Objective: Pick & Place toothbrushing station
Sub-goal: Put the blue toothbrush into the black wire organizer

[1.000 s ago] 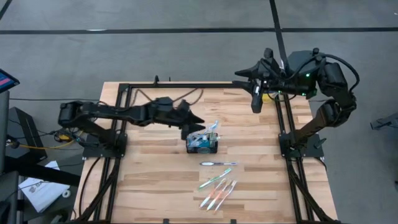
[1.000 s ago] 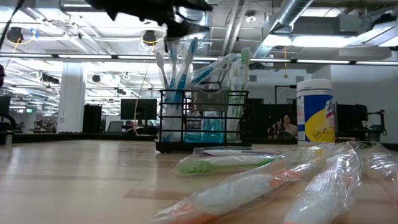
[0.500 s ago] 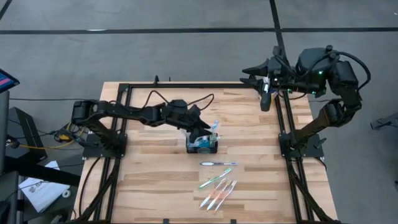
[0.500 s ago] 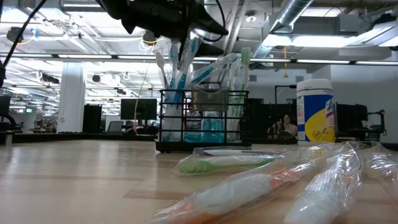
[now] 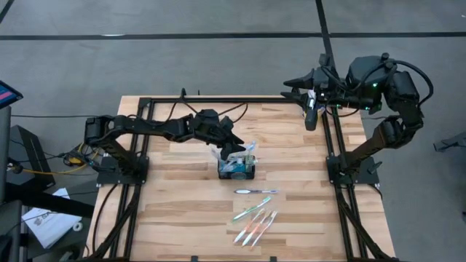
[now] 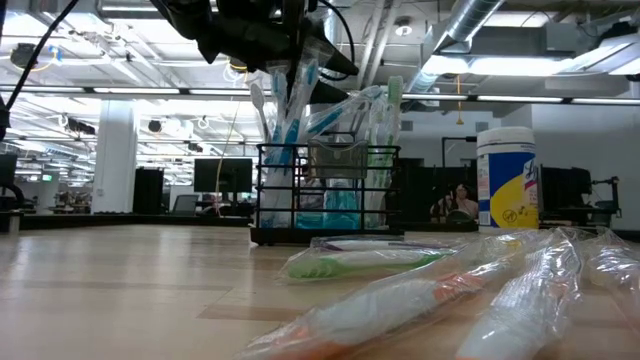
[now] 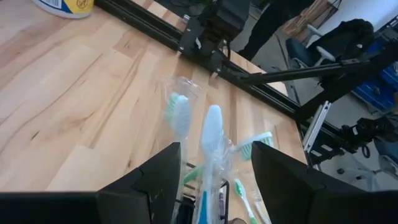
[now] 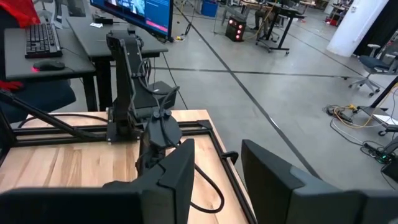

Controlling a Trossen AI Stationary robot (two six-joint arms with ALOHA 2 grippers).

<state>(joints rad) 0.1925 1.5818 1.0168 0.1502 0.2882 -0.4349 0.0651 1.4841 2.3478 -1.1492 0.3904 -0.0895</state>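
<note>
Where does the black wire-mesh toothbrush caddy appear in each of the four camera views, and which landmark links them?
High view: caddy at table centre, under the left pincer.
Low view: centre, brushes upright.
Left wrist view: only its brushes show clearly.
Right wrist view: not in it.
Shared landmark: the white tub.

Grey floor (image 5: 182,51) crossed by dark lines around the wooden surface (image 5: 182,211). Open workshop beyond: white pillar (image 6: 115,155), ceiling ducts (image 6: 470,25), strip lights, monitor (image 8: 140,12) and keyboard (image 8: 42,38) on a desk, upper left.
</note>
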